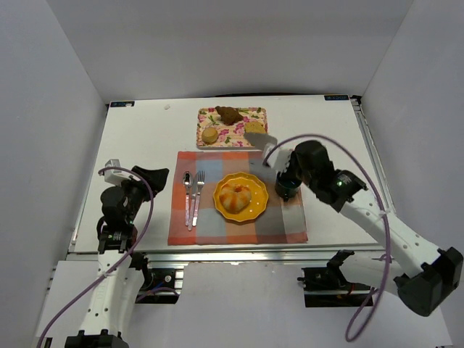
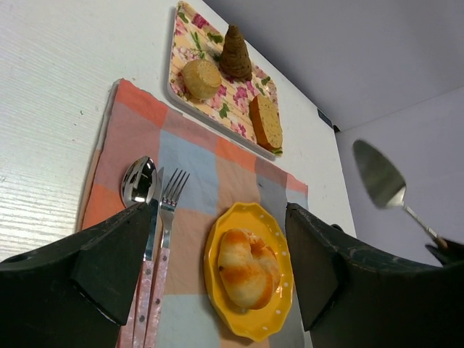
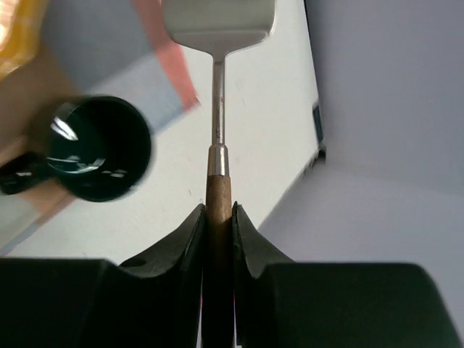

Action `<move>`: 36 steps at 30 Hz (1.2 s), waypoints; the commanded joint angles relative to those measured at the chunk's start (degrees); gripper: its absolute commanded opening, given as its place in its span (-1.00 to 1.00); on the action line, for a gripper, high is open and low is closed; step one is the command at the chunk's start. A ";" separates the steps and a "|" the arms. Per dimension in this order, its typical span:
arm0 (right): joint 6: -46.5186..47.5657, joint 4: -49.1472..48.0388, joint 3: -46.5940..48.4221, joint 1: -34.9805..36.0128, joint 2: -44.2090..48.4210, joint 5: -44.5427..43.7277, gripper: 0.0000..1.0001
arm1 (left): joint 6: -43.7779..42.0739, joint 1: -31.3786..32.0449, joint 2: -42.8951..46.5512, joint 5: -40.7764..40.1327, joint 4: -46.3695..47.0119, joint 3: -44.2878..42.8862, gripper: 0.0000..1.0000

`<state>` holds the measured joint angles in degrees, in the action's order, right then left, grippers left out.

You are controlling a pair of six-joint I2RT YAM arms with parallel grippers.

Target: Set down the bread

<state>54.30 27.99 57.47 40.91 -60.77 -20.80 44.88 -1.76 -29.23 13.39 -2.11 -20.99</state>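
Now | bread [image 1: 237, 194] is seen resting on the yellow plate [image 1: 259, 209], mid-placemat [image 1: 192, 230], toward the tabletop's near edge | spatula [image 3: 217, 25] handle is clenched by right gripper [image 3: 217, 215]; left gripper [image 2: 219, 217] is spread wide, empty | judged: blade best carried high, clear of the dark cup [image 3: 98, 148].

The white counter [image 1: 145, 138] runs from the arm bases to the back wall. Two things lie directly on it: a plaid cloth [image 1: 217, 228] in orange, pink, blue and grey, spread flat at the near middle, and a flowered tray [image 1: 232, 134] just beyond the cloth's far edge, with a thin strip of counter between them.
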 commanded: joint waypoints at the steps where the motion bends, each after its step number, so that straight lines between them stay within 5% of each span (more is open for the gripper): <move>1: -12.78 -7.60 5.34 -12.45 -3.81 -0.93 -1.00 | -0.76 -0.17 0.05 0.94 0.70 -1.86 0.69; 7: -35.48 0.40 12.75 -37.52 -16.91 13.67 -1.00 | -1.20 -0.09 -0.74 1.38 0.09 -3.00 0.69; 10: -39.35 -3.02 10.21 -42.90 -20.34 16.40 -1.00 | -1.29 -0.09 -1.17 1.46 -0.26 -3.35 0.69; 26: -42.53 -16.83 0.54 -48.72 -32.12 22.27 -1.00 | -0.76 -0.09 -1.09 0.50 -1.40 -3.88 0.69; 36: -41.13 -15.25 0.09 -49.96 -33.27 24.57 -0.25 | -1.11 -0.09 -2.05 0.68 -0.97 -4.23 0.69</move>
<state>12.38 13.78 57.41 -8.67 -94.24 2.00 43.99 -1.76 -31.09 14.13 -3.03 -23.42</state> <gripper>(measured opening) 0.338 0.843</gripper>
